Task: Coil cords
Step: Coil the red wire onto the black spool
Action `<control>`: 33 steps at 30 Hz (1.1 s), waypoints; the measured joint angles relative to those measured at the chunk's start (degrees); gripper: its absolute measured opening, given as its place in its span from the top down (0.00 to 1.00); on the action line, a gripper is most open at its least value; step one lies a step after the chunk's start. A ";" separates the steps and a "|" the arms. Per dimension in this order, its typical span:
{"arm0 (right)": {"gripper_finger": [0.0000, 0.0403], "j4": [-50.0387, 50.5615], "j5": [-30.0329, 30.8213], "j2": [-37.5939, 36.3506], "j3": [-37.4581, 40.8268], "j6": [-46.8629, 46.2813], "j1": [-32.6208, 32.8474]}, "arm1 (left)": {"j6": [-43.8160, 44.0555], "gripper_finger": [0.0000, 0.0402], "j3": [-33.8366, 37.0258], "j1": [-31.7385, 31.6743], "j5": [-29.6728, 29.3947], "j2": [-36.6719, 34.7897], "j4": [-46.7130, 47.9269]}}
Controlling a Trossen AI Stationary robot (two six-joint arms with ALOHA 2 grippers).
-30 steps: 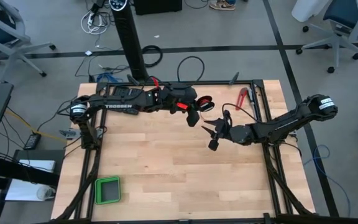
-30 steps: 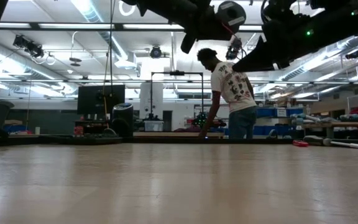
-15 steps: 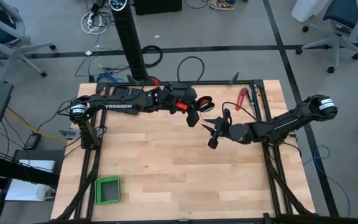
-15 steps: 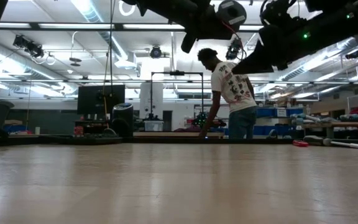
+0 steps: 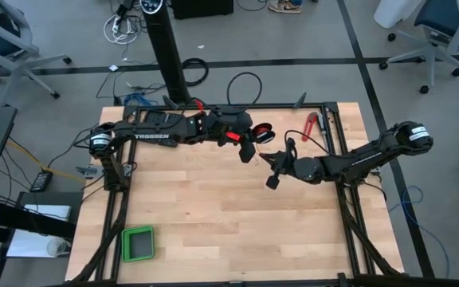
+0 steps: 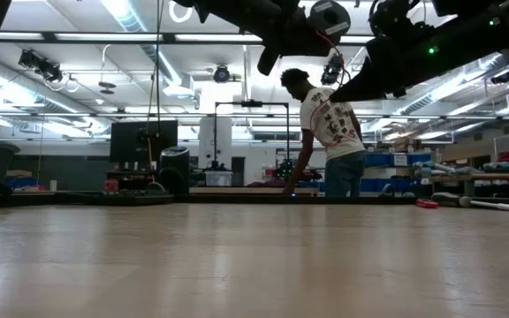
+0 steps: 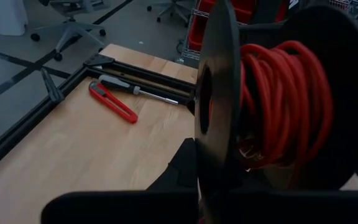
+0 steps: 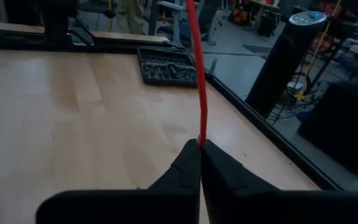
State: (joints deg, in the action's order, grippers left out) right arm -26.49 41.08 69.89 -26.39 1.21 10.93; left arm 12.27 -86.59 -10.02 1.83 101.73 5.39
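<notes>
Red cord (image 8: 196, 74) runs as one thin, taut strand from the closed fingertips of the right gripper (image 8: 200, 144) toward the top of the right wrist frame — the two dark fingers are pressed together on it. Most of the cord is wound in thick red turns on a black spool (image 7: 272, 106), which fills the right half of the left wrist frame; the spool sits at the left gripper (image 5: 246, 151), whose fingers are closed, though what exactly they clamp cannot be told.

Seen from above, both grippers hang over the upper middle of the wooden table (image 5: 213, 215). The left arm reaches in from the left of the frame, the right arm from the right, and the right gripper (image 5: 275, 170) lies just right of and slightly below the left one, near it but apart.

A red-handled hand tool (image 5: 311, 125) lies on the table by the upper right edge of its frame — it also shows in the upper left of the left wrist frame. A green tray (image 5: 138, 243) sits at the lower left corner. A black socket set (image 8: 166, 64) rests near the table edge in the right wrist frame. In the low view a person (image 6: 330, 132) bends over a bench beyond the table.
</notes>
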 joint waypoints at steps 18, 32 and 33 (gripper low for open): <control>1.00 18.04 4.61 -8.34 -0.02 -3.60 -4.84 | -1.62 0.99 0.04 0.00 2.89 0.00 5.00; 1.00 19.91 -0.35 -20.57 -2.32 -4.53 -4.17 | -16.66 0.99 1.31 0.02 -15.72 0.00 18.12; 1.00 19.85 -0.30 -20.19 -2.92 -4.01 -4.19 | -16.91 0.99 1.55 0.02 -15.72 0.00 18.28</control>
State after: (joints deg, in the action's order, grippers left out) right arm -6.64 40.78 49.70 -29.32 -2.80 6.74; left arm -4.64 -85.04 -10.00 -13.89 101.73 23.67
